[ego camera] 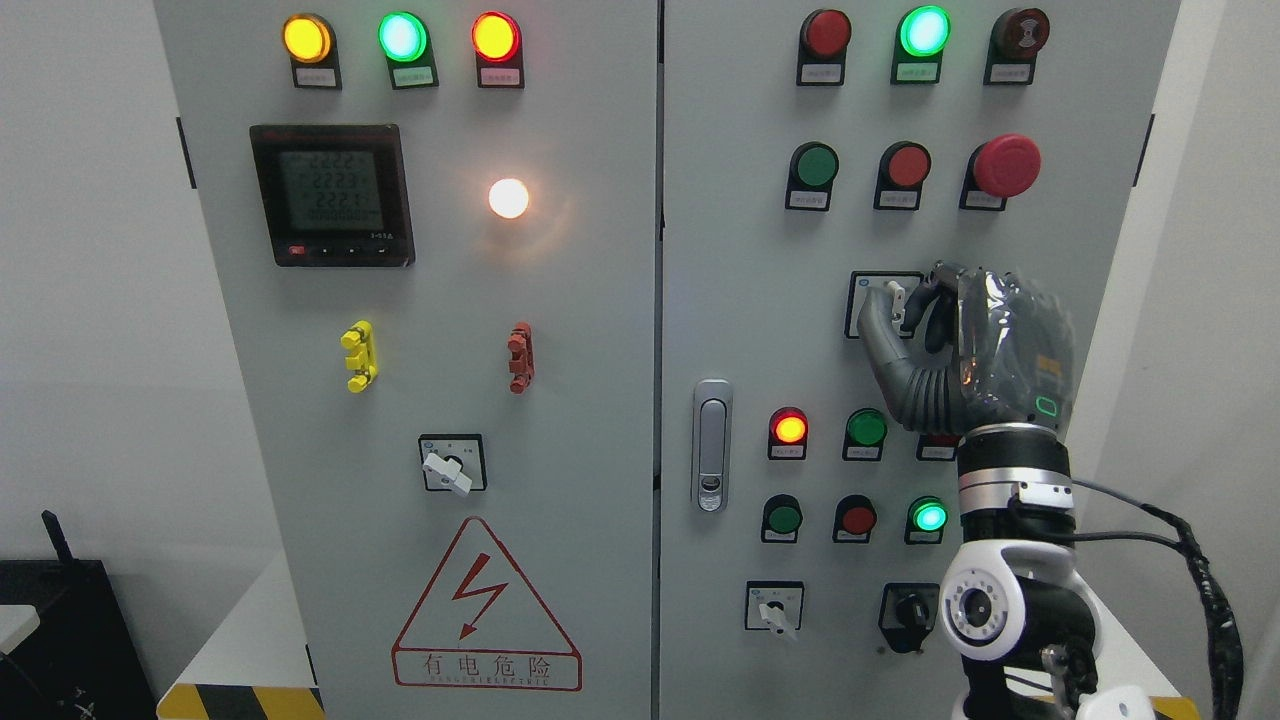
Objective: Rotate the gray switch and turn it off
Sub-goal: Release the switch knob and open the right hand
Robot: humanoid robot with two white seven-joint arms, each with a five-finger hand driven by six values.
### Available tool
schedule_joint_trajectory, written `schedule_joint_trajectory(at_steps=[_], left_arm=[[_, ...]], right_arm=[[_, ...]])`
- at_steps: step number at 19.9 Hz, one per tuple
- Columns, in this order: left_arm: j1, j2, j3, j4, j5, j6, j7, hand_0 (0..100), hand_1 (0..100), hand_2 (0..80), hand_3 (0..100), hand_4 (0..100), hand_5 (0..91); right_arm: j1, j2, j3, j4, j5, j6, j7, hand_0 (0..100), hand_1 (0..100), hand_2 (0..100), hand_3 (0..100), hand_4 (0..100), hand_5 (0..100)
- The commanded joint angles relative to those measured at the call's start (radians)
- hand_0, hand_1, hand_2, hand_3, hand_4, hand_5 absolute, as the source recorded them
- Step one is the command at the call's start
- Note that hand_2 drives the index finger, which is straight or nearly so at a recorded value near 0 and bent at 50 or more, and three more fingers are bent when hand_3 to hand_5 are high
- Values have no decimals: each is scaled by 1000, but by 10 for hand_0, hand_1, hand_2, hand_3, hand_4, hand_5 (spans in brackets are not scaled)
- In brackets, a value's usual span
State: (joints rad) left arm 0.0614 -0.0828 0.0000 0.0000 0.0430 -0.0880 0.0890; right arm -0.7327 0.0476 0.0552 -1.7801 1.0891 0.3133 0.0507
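On the right door of the grey electrical cabinet (pixel 720 250), a grey rotary switch (pixel 893 297) sits in a white square plate in the middle right. My right hand (pixel 915 310) rises from the lower right and is shut on this switch, thumb on its left and fingers curled over its right. The hand hides part of the plate. The switch handle shows white between thumb and fingers, pointing roughly up. My left arm is out of view.
Similar grey rotary switches sit at the left door's lower middle (pixel 448 470) and the right door's bottom (pixel 776 612). A black knob (pixel 908 607) lies beside my wrist. A red mushroom button (pixel 1005 165) is above the hand. A door latch (pixel 711 445) stands left.
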Motion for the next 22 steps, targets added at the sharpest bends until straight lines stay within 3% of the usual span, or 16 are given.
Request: schedule_joint_trajectory(at_steps=[1, 5, 9, 11, 22], left_arm=[[0, 0, -2, 14, 0, 1, 3, 120, 389, 0, 0, 0, 0], [0, 0, -2, 14, 0, 1, 5, 120, 389, 0, 0, 0, 0], [0, 0, -2, 14, 0, 1, 5, 120, 389, 0, 0, 0, 0], [0, 0, -2, 14, 0, 1, 5, 120, 389, 0, 0, 0, 0], [0, 0, -2, 14, 0, 1, 5, 120, 389, 0, 0, 0, 0]], right_arm=[[-1, 0, 0, -1, 0, 0, -2, 601, 362, 727, 963, 913, 1000], [1, 0, 0, -2, -1, -2, -2, 617, 348, 729, 964, 916, 1000], [3, 0, 0, -5, -1, -2, -2, 439, 381, 728, 963, 917, 1000], [4, 0, 0, -7, -1, -2, -2, 398, 390, 728, 962, 917, 1000], [6, 0, -2, -21, -5, -3, -2, 337, 403, 727, 963, 916, 1000]])
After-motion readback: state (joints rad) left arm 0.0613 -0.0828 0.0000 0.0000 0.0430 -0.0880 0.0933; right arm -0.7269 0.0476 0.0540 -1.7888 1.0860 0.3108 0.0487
